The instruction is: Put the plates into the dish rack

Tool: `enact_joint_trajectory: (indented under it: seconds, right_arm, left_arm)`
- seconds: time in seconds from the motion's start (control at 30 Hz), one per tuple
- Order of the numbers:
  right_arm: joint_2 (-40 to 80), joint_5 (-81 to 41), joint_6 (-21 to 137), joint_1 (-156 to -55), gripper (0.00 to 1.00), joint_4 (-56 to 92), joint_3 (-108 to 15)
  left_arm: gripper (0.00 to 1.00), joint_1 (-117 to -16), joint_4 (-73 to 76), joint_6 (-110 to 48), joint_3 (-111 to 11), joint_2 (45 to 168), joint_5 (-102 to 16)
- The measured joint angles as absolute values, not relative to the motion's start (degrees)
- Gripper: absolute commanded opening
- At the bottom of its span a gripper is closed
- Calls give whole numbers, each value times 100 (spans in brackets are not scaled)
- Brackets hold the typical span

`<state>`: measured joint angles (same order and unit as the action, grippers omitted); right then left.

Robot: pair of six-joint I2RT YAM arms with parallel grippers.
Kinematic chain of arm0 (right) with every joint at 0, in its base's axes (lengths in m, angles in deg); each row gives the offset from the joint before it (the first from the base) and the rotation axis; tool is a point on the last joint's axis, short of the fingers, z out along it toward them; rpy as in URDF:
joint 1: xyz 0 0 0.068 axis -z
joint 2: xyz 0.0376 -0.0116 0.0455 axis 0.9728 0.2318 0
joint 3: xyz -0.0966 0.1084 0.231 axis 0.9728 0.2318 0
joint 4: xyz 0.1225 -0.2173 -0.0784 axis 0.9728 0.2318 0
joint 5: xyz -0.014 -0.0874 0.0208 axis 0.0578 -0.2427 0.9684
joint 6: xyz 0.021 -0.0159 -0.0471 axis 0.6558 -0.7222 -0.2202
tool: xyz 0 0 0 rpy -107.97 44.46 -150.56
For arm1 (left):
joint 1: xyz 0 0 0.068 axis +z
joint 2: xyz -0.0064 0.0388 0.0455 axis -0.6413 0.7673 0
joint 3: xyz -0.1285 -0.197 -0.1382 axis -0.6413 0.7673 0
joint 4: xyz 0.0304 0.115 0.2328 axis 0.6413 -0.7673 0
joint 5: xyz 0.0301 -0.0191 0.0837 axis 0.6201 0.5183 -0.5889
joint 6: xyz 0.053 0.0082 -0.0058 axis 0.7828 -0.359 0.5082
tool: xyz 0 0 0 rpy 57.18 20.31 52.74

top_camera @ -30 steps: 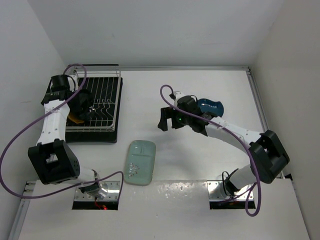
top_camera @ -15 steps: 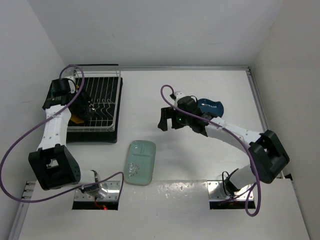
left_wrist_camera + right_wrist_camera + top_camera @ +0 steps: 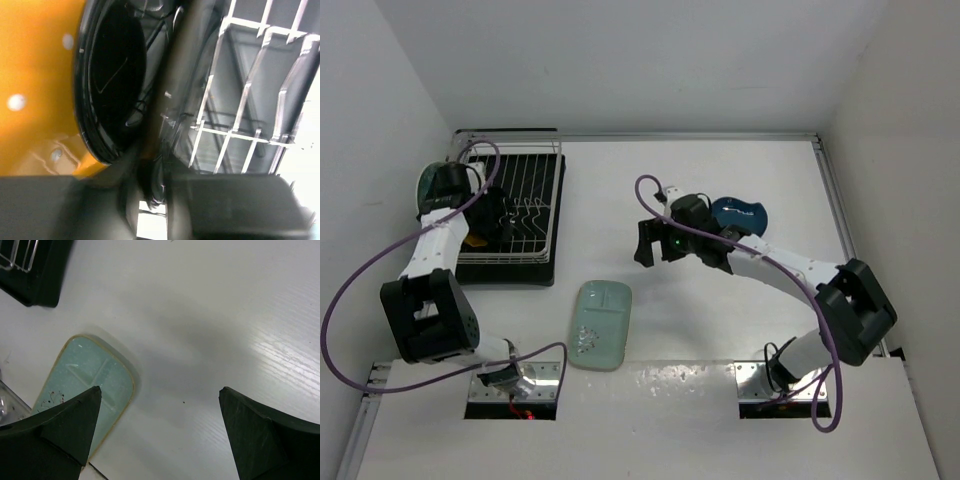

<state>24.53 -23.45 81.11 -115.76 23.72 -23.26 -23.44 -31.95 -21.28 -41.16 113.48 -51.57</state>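
The dish rack (image 3: 525,200) stands at the far left on its black tray. My left gripper (image 3: 488,215) reaches into its left end. In the left wrist view the gripper (image 3: 157,192) is shut on the rim of a small black plate (image 3: 156,180). A second small black plate (image 3: 117,80) stands against the yellow plate (image 3: 35,75). The rack's wire tines (image 3: 250,100) show to the right. My right gripper (image 3: 645,245) is open and empty above the table. The pale mint tray (image 3: 600,323) lies below and left of it and also shows in the right wrist view (image 3: 85,385). The dark blue leaf plate (image 3: 740,212) lies behind the right arm.
A grey-teal round edge (image 3: 428,180) shows beside the left wrist at the rack's left side. The rack's black tray corner (image 3: 30,275) is at the upper left of the right wrist view. White walls close in on the left, right and far sides.
My left wrist has moved down along the rack's left end, with the black plate still in its jaws. My right gripper has shifted slightly left.
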Motion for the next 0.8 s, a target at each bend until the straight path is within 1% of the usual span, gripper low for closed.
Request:
enact_joint_trajectory:
  seconds: [0.07, 0.13, 0.17, 0.33, 0.43, 0.53, 0.63, 0.67, 0.77, 0.8]
  right_arm:
    - [2557, -2332, 7986, -11683, 100, 2460, -2385]
    - [2739, -2292, 7910, -11796, 100, 2547, -2474]
    - [2833, -2266, 7890, -11858, 100, 2560, -2498]
    - [3187, -2161, 7844, -12166, 100, 2672, -2555]
    - [3403, -2047, 7938, -12319, 97, 2650, -2601]
    - [3548, -1899, 8207, -12389, 95, 2602, -2590]
    - [3559, -1886, 8472, -12402, 94, 2468, -2505]
    - [3559, -1890, 8579, -12402, 94, 2368, -2439]
    - [3497, -1938, 8913, -12402, 94, 2127, -2068]
    - [3443, -1984, 9025, -12402, 94, 2108, -1930]
  left_arm:
    - [40, -2347, -3197, -1975, -4049, 11435, -5146]
    - [50, -2340, -3210, -1916, -4033, 11457, -5091]
    - [52, -2358, -3219, -1846, -4042, 11455, -5061]
    - [52, -2368, -3621, -1495, -4466, 11420, -4971]
    - [52, -2417, -3851, -1138, -4999, 11223, -4903]
    - [50, -2580, -4201, -636, -5506, 10856, -4451]
    - [56, -3096, -4708, -161, -5738, 10469, -3677]
    - [61, -3370, -4878, -21, -5655, 10327, -3386]
    - [71, -4309, -5328, 337, -4962, 10028, -2779]
    - [73, -4631, -5492, 435, -4687, 9989, -2656]
